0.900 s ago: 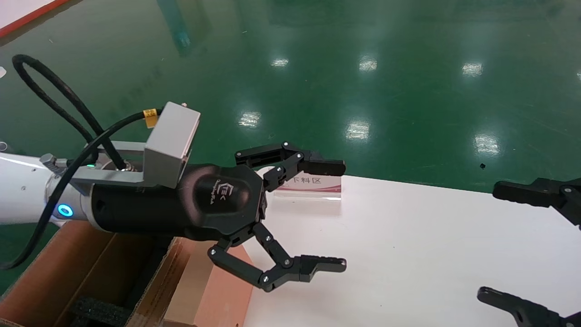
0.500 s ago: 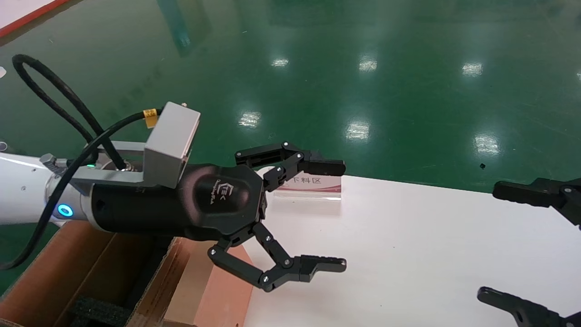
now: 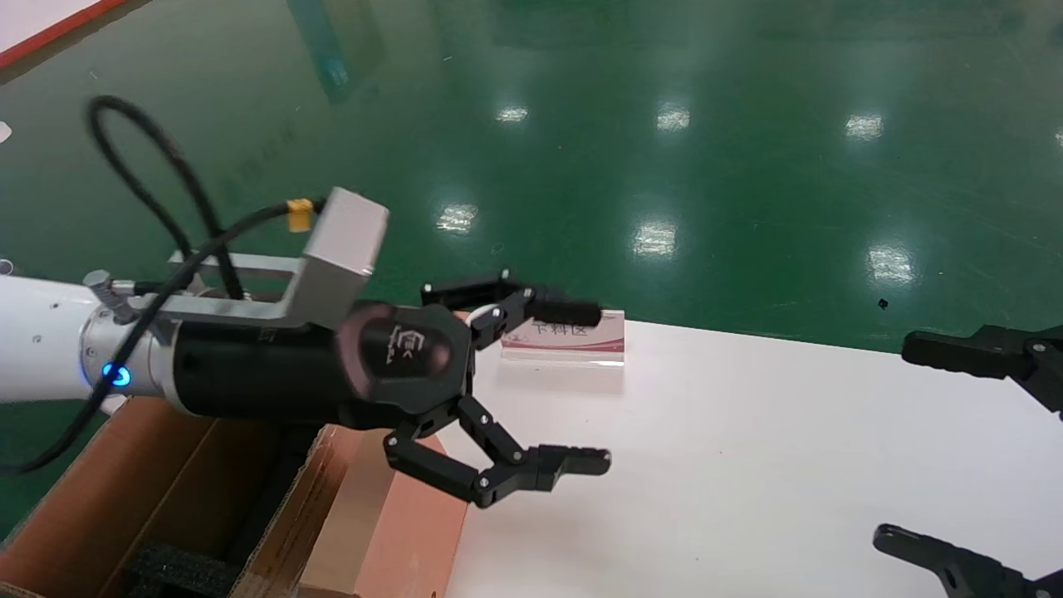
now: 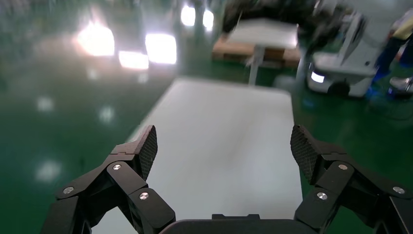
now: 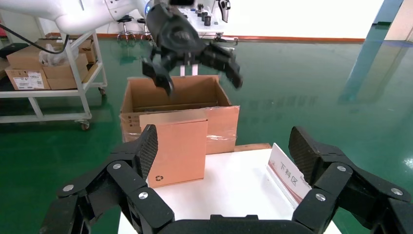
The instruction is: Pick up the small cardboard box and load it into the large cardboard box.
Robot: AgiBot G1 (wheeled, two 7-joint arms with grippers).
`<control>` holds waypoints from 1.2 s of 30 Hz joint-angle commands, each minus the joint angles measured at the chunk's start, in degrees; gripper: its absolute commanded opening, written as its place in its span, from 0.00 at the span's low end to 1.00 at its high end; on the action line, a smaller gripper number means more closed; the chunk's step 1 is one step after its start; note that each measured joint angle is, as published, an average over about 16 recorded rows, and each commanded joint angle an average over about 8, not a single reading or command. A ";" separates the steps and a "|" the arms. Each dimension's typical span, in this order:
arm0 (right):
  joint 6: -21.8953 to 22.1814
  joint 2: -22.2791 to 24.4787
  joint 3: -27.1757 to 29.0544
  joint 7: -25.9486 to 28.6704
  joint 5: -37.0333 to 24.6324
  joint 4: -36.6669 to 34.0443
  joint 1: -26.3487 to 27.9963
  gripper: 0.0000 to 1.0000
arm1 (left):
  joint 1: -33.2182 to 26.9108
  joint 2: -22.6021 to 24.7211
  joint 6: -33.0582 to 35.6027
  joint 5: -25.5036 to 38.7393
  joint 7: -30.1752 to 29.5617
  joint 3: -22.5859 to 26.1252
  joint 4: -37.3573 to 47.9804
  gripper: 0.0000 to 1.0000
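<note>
Small cardboard box (image 5: 177,152): slim, plain brown, standing on edge against the large cardboard box (image 3: 124,490) at the white surface's (image 3: 747,465) left end, round mark near a lower corner. Probably light and stiff, its faces smooth enough to slip; best pinched across the thin dimension at the upper edge. Left end effector (image 3: 560,386): above that end, fingers spread wide, holding nothing. Acrylic sign (image 3: 565,336): just behind it. Right end effector (image 3: 955,448): well apart at the right edge, wide open and empty as far as its partly cropped fingers show.
</note>
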 commanded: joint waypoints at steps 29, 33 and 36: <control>0.05 0.05 -0.13 -0.07 0.09 -0.01 0.03 1.00 | -47.00 4.74 6.43 34.66 -50.92 47.31 -2.76 1.00; 0.06 0.06 -0.15 -0.08 0.10 -0.01 0.04 1.00 | -51.35 5.69 6.38 33.68 -54.62 53.80 -2.86 1.00; 0.06 0.06 -0.16 -0.08 0.11 -0.01 0.04 1.00 | -54.53 6.37 6.32 32.78 -57.23 58.51 -2.92 1.00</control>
